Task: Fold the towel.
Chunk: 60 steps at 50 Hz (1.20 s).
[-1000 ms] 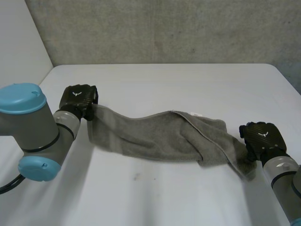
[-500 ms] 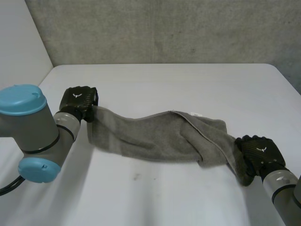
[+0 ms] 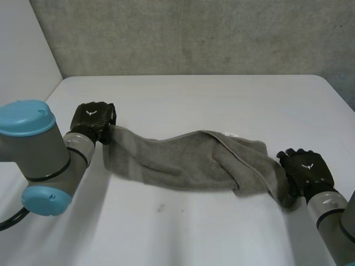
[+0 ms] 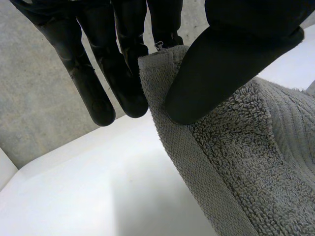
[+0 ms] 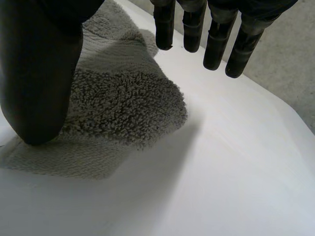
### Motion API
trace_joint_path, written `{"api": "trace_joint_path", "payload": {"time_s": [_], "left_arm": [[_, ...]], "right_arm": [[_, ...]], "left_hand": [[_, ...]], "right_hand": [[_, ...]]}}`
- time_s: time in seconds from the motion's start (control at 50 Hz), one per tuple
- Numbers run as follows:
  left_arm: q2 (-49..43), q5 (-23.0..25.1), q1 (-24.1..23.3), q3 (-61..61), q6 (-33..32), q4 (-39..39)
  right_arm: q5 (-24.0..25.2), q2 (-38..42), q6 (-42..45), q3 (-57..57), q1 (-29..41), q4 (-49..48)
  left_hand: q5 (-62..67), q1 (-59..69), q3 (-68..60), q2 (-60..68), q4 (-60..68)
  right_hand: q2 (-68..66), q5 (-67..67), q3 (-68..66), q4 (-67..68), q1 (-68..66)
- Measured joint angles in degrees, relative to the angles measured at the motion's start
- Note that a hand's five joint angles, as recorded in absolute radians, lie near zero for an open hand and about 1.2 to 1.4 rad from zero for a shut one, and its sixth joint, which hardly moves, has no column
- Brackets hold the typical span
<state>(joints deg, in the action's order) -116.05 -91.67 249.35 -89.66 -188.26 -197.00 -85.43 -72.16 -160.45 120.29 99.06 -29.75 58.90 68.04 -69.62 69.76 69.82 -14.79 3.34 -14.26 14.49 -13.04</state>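
A grey terry towel (image 3: 188,160), nubbly with looped pile and edged by a flatter woven band, lay stretched in a long rumpled strip across the smooth white tabletop (image 3: 194,94). One layer was lapped over another towards its right end. My left robot hand (image 3: 93,117), black and hard-shelled, gripped the towel's left end, with the thumb (image 4: 221,64) pressing the hemmed corner against my fingers (image 4: 125,73). My right robot hand (image 3: 306,167) sat at the towel's right end and was open. Its fingers were straight and spread above bare tabletop just past the fluffy corner, and its thumb was down over the cloth. A rough grey concrete wall (image 3: 194,33) stood behind the tabletop.
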Motion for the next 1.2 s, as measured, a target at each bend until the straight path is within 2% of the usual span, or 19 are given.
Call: {"api": "trace_joint_path", "payload": {"time_s": [0.16, 0.24, 0.42, 0.58, 0.8, 1.0, 1.2], "left_arm": [[-0.05, 0.0, 0.0, 0.02, 0.0, -0.04], [-0.05, 0.0, 0.0, 0.0, 0.0, -0.03], [0.02, 0.0, 0.04, -0.02, 0.0, 0.03], [0.03, 0.0, 0.05, -0.06, 0.0, 0.04], [0.03, 0.0, 0.0, -0.16, 0.0, 0.04], [-0.05, 0.01, 0.0, -0.16, 0.0, 0.04], [-0.06, 0.08, 0.0, -0.16, 0.0, 0.04]], "right_arm": [[-0.11, 2.25, 0.14, -1.91, -0.02, -0.09], [-0.28, 2.19, -0.03, -2.26, -0.13, 0.31], [0.0, -4.05, -1.71, -0.03, -0.13, 5.5], [1.57, -7.88, -8.14, 1.53, -0.38, 9.94], [3.82, -3.19, -10.45, 0.7, -0.18, 8.59], [3.05, 1.76, -7.25, -0.99, -0.1, 1.69], [1.22, 3.66, -3.77, -2.12, -0.52, 0.01]], "left_hand": [[0.0, 0.0, 0.0, 0.0, 0.0], [0.0, 0.0, 0.0, 0.0, 0.0], [0.0, 0.0, 0.0, 0.0, 0.0], [0.0, 0.0, 0.0, 0.0, 0.0], [0.0, 0.0, 0.0, 0.0, 0.01], [0.0, 0.0, 0.0, 0.0, 0.01], [0.0, 0.0, 0.0, 0.0, 0.01]], "right_hand": [[-5.59, 8.4, -6.99, 6.75, -7.99], [-5.72, 7.19, -6.79, 6.48, -7.51], [-5.71, 2.35, -4.2, 3.32, -5.21], [-5.71, 2.27, -4.2, 3.32, -5.12], [-5.71, 2.47, -4.2, 3.32, -5.12], [-5.72, 6.53, -4.31, 4.07, -5.85], [-5.89, 9.34, -8.9, 8.95, -10.08]]}}
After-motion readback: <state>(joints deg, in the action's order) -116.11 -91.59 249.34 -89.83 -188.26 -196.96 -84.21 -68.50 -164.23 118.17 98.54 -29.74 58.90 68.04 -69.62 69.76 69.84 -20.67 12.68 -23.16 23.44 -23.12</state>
